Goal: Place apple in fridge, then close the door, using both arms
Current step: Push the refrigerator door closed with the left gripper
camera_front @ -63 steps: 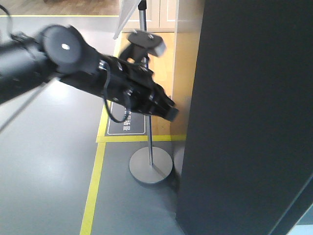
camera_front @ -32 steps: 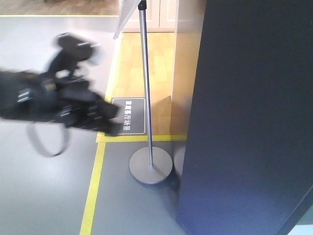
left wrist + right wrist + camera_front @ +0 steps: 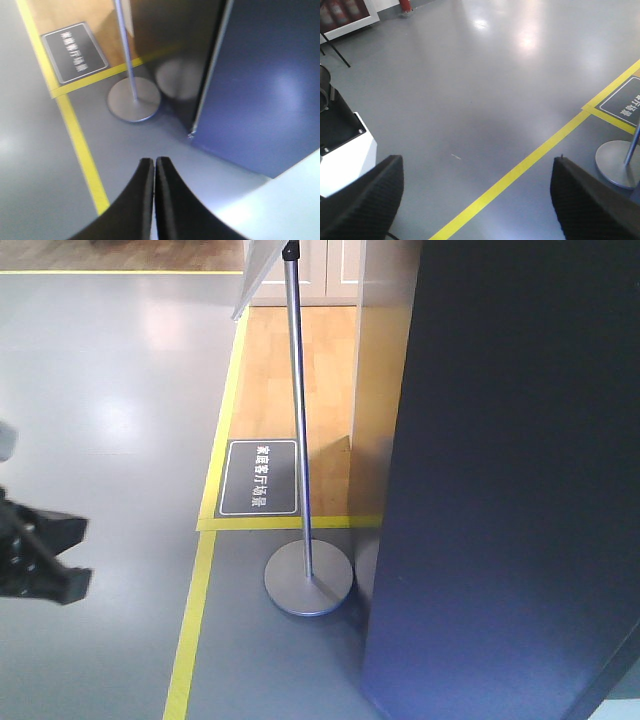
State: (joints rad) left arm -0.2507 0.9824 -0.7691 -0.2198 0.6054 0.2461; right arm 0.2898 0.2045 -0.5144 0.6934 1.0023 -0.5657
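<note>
Fridge door (image 3: pixel 510 480), dark blue-grey, swung shut, filling the right of the front view. Left gripper (image 3: pixel 152 170) pinched closed over grey floor (image 3: pixel 30 165), short of the door's lower corner. Right gripper (image 3: pixel 475 200) spread wide, empty, near the stand base (image 3: pixel 617 162).

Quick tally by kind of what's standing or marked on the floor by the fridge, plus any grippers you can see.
Fridge: 1
Sign stand, pole on round base: 1
Black floor placard: 1
Grippers: 2, left gripper shut, right gripper open
Apple: 0 in view
Total: 5
</note>
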